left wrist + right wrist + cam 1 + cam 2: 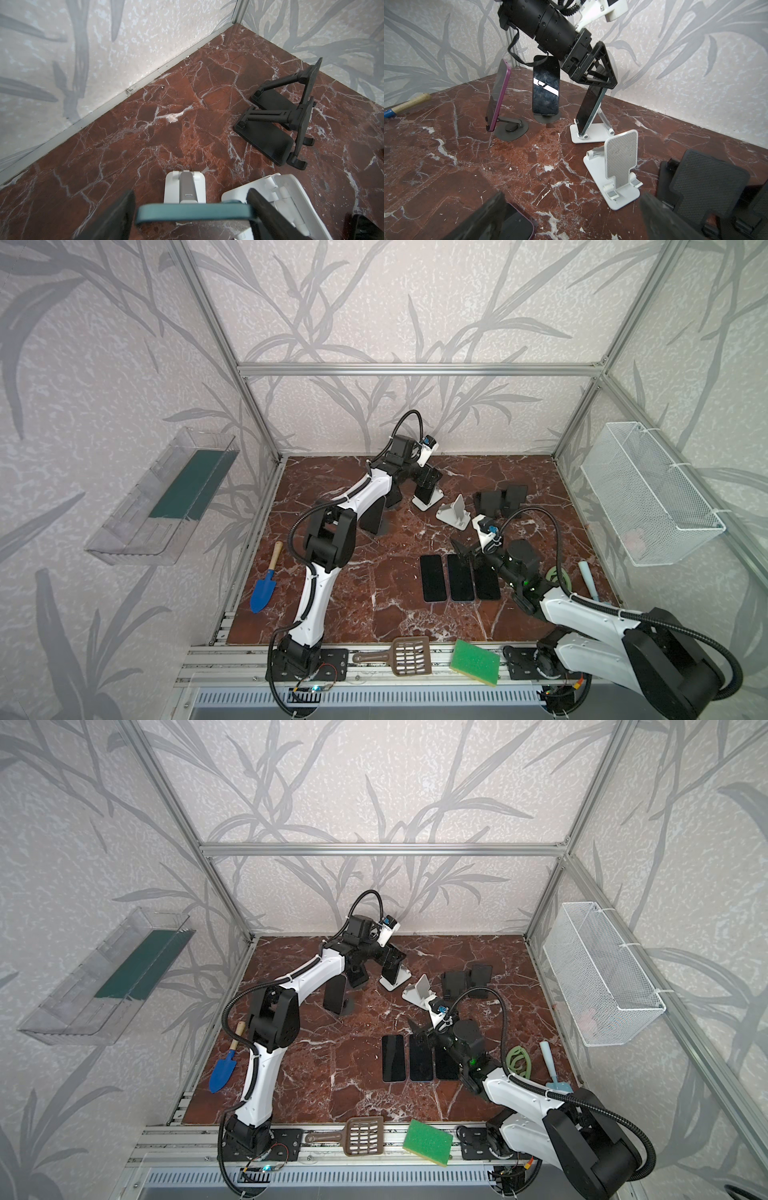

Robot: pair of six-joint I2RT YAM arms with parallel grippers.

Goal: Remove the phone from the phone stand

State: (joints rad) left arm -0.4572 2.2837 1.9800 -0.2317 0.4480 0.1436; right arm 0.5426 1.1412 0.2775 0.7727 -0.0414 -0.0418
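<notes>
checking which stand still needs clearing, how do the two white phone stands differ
The far white stand holds a teal-edged phone, left gripper straddling its top; the near white stand is empty. The far stand's back plate is covered, the near stand's shows grey. Both are white.

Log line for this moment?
left gripper astride teal-edged phone on white folding stand, grip unconfirmed | right gripper open, empty | phone not lifted

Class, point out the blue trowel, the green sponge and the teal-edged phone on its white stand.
blue trowel point(262, 595): in a top view, on its blade.
green sponge point(475, 660): in a top view, on its top face.
teal-edged phone point(588, 108): right wrist view, on its screen.
</notes>
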